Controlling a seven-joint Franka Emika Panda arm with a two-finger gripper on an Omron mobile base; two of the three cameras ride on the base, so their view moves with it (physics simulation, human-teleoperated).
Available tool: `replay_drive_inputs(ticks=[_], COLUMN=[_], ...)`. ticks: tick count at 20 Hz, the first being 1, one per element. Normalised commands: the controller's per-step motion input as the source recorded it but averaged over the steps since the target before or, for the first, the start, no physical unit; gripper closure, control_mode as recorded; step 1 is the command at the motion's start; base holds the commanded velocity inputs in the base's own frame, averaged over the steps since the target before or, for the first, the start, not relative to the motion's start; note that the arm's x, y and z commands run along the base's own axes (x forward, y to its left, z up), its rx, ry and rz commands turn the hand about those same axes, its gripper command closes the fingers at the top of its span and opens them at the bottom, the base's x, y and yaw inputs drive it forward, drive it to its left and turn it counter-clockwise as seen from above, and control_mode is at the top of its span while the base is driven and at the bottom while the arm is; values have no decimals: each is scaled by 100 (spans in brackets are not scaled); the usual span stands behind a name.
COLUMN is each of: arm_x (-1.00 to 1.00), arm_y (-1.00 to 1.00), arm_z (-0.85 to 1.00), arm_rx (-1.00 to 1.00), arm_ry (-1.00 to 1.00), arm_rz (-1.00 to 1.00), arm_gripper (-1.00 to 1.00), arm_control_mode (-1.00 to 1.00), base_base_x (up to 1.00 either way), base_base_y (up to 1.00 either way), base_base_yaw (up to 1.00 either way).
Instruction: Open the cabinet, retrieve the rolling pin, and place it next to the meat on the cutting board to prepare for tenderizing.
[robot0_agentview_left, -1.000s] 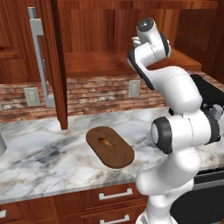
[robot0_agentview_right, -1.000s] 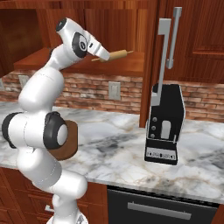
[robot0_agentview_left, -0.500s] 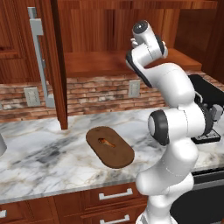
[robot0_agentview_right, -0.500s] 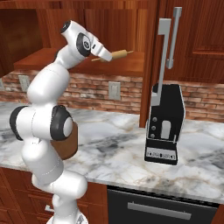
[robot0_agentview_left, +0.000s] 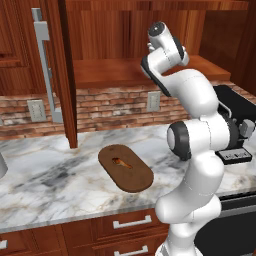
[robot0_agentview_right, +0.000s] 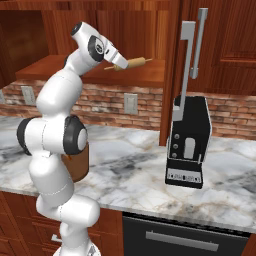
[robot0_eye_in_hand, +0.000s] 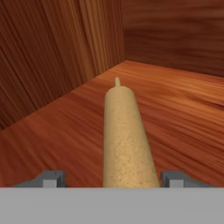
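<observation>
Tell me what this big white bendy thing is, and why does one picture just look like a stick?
It is a robot arm in a pretend kitchen. Two pictures come from cameras behind it, one on each side. The third comes from a camera on its hand, so the stick looks huge. That stick is a rolling pin lying on the shelf of an open cabinet. The gripper, the robot's two-finger hand, has a finger on each side of the pin; I cannot tell if it squeezes yet. On the counter lies a cutting board with a little piece of meat, and a black machine.
</observation>
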Motion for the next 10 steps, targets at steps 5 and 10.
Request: replay_drive_inputs(ticks=[5,10], arm_x=[0,-23], arm_y=[0,0], arm_z=[-36,-41], arm_rx=[2,0], arm_ry=[0,-17], arm_rz=[0,0], arm_gripper=[100,100], arm_control_mode=[-100,-100], base_base_x=[0,0], base_base_y=[0,0], base_base_yaw=[0,0])
